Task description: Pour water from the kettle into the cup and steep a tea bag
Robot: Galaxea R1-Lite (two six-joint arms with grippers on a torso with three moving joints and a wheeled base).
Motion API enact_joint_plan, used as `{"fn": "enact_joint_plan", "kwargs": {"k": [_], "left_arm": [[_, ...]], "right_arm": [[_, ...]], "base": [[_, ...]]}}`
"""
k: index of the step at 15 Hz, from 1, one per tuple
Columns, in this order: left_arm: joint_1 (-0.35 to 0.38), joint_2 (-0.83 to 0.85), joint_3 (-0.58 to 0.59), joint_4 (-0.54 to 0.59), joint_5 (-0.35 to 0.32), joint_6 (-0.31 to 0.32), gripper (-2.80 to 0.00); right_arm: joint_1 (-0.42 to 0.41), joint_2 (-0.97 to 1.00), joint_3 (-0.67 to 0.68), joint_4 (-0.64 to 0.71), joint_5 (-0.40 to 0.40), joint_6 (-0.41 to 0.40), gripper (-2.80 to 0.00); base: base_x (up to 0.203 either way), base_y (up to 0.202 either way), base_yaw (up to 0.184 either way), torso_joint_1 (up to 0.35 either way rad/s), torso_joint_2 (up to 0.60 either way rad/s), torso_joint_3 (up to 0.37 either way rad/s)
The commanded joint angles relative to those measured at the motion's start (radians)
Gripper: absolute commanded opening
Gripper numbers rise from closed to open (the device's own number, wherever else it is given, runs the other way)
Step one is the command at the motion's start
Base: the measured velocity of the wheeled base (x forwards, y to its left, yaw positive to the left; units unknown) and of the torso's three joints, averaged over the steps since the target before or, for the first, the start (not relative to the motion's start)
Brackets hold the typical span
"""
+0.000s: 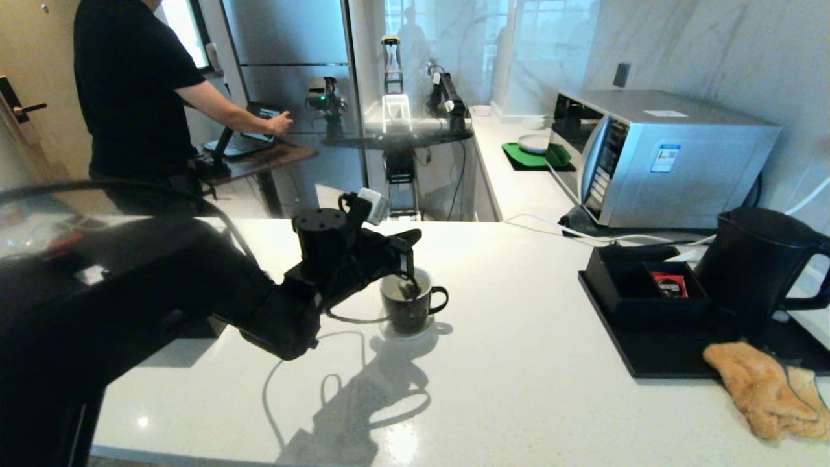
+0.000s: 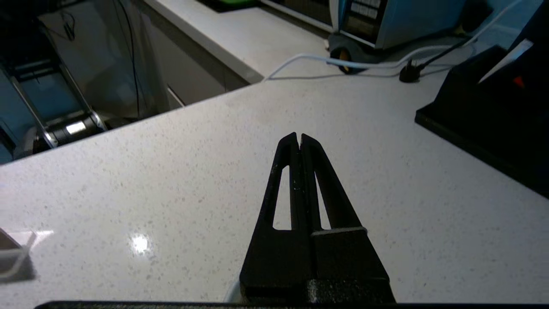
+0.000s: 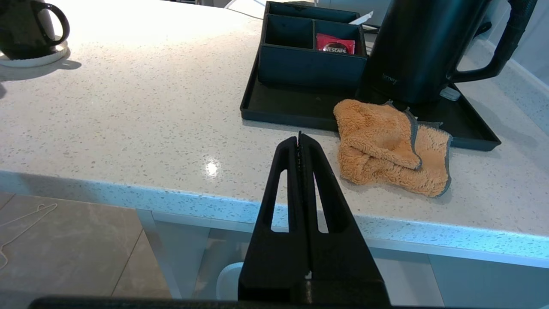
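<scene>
The black cup [image 1: 408, 312] stands on a small clear saucer mid-counter, its handle toward the kettle; it also shows at the edge of the right wrist view [image 3: 25, 28]. My left gripper [image 1: 415, 241] hovers just above the cup's rim, fingers pressed together [image 2: 299, 136]. A thin thread drops from them to a dark tea bag [image 1: 410, 290] hanging inside the cup. The matte black kettle [image 1: 755, 272] stands upright on the black tray [image 1: 648, 353] at the right, handle outward [image 3: 420, 47]. My right gripper [image 3: 299, 136] is shut and empty, off the counter's front edge, out of the head view.
On the tray a black divided box [image 1: 622, 285] holds a red sachet [image 1: 669, 284]. An orange cloth [image 1: 758, 389] lies over the tray's front corner. A microwave [image 1: 661, 155] and white cables sit behind. A person [image 1: 130, 97] stands at the far left.
</scene>
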Motion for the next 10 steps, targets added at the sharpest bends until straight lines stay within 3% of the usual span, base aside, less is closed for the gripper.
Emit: {"fn": "enact_joint_plan", "kwargs": {"k": [1, 10], "left_arm": [[0.001, -0.059, 0.0, -0.006, -0.001, -0.001, -2.8], [0.028, -0.192, 0.007, 0.007, -0.001, -0.001, -2.8]], "right_arm": [[0.0, 0.002, 0.0, 0.0, 0.0, -0.001, -2.8], [0.0, 0.002, 0.0, 0.0, 0.0, -0.001, -2.8]], "base": [[0.0, 0.0, 0.0, 0.0, 0.0, 0.0], [0.0, 0.0, 0.0, 0.0, 0.0, 0.0]]}}
